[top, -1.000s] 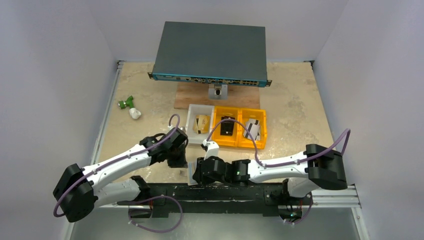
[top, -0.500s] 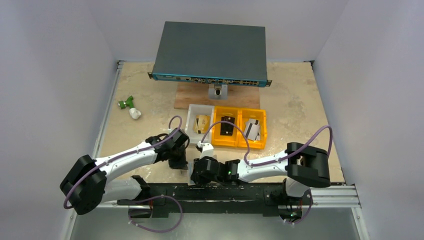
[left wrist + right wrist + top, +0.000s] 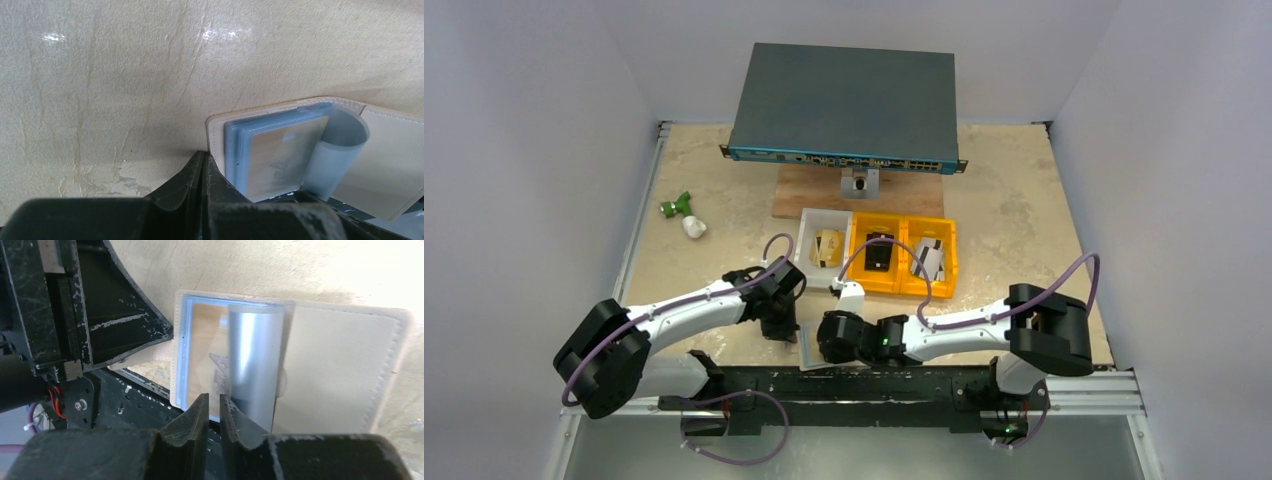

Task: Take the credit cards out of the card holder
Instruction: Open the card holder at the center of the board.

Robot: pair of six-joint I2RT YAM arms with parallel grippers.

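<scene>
Tan on its inner face, the card holder (image 3: 809,352) lies opened flat at the near edge of the table (image 3: 1024,210), between the two arms. Its near side reaches just past the table's edge over the black rail (image 3: 874,385). In the left wrist view the holder (image 3: 385,165) shows a stack of pale blue plastic sleeves on its left panel, with a card (image 3: 280,155) in the top one. One clear sleeve (image 3: 340,145) curls up and over toward the right panel.

The left fingers (image 3: 192,175) are pressed together with no gap. Their tip sits against the left edge of the holder's left panel (touching it or just beside it; the contact itself is hard to make out).

From the right wrist, the right fingers (image 3: 192,420) are drawn almost together, leaving only a thin slit. They hover at the near edge of the sleeve stack, just left of the curled sleeve (image 3: 255,355) and over the card (image 3: 205,340). I cannot tell whether a sleeve or card edge is caught in that slit. The holder's bare tan panel (image 3: 340,370) lies to the right of them.

Farther back stand a white bin (image 3: 809,225) and two orange bins (image 3: 902,285), each holding cards or small items. Behind them are a wooden board (image 3: 814,195) and a dark network switch (image 3: 844,100). A small green and white object (image 3: 682,215) lies far left.
</scene>
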